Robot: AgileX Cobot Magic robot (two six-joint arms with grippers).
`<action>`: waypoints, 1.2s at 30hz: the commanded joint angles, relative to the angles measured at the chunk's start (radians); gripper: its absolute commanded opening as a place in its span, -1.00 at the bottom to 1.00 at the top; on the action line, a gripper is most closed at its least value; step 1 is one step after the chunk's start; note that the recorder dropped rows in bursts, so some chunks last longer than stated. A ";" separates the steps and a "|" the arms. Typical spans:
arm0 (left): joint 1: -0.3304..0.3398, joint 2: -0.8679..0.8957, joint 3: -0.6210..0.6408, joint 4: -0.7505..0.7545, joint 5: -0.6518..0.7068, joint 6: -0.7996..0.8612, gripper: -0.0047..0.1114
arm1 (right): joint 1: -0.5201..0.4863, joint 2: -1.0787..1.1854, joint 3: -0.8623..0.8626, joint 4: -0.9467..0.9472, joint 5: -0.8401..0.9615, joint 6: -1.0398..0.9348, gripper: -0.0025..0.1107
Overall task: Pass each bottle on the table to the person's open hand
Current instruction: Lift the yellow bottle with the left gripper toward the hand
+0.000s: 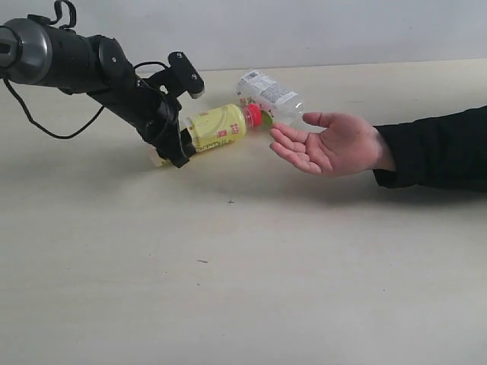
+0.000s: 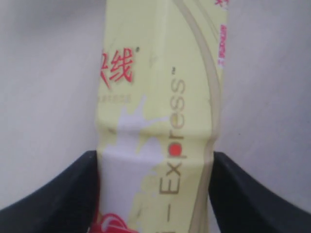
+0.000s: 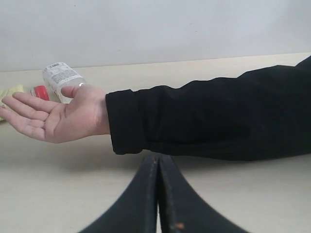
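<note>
My left gripper (image 1: 183, 141) is shut on the base end of the yellow bottle (image 1: 217, 127), which still lies on the table (image 1: 228, 289) with its red cap (image 1: 253, 116) toward the person's open hand (image 1: 331, 143). The cap is close to the fingertips but apart from them. In the left wrist view the yellow label (image 2: 160, 97) fills the gap between both black fingers (image 2: 63, 194). The clear bottle with the white label (image 1: 266, 93) lies on the table behind the hand. My right gripper (image 3: 158, 160) is shut and empty, raised near the sleeve. No other bottles are in view.
The person's black-sleeved forearm (image 1: 441, 148) reaches in from the right, hovering over the table. A black cable (image 1: 46, 125) hangs from the left arm.
</note>
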 commanded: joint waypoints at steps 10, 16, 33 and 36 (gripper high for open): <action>0.000 -0.229 0.003 -0.014 0.220 -0.081 -0.92 | -0.005 0.004 0.005 -0.003 -0.012 0.000 -0.96; 0.000 -0.278 0.003 -0.148 0.218 -0.107 -0.92 | -0.005 0.004 0.005 -0.003 -0.012 0.000 -0.96; -0.151 -0.351 0.003 -0.430 0.422 -0.587 -0.92 | -0.005 0.004 0.005 -0.003 -0.012 0.000 -0.96; -0.251 -0.351 0.003 -0.307 0.302 -0.779 -0.92 | -0.005 0.004 0.005 -0.003 -0.012 0.000 -0.96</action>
